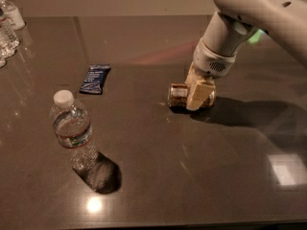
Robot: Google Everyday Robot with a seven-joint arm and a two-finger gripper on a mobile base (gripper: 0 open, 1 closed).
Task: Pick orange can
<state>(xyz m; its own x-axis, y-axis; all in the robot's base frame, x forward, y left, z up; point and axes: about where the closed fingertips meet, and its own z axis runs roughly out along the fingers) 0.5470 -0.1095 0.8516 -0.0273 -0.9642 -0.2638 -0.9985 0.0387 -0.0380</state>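
The orange can (178, 96) lies on its side on the dark bench (201, 176), a bit right of the middle. Its shiny end points left. The gripper (199, 98) is down low right at the can, and its cream tip covers the can's right part. I cannot tell if it is squeezing the can or just sitting around it. The big white arm (240, 28) comes down from the top right. 1 clear water bottle (72, 128) stands up near the front left, well apart from the can. A flat blue snack packet (94, 78) lies behind the bottle.
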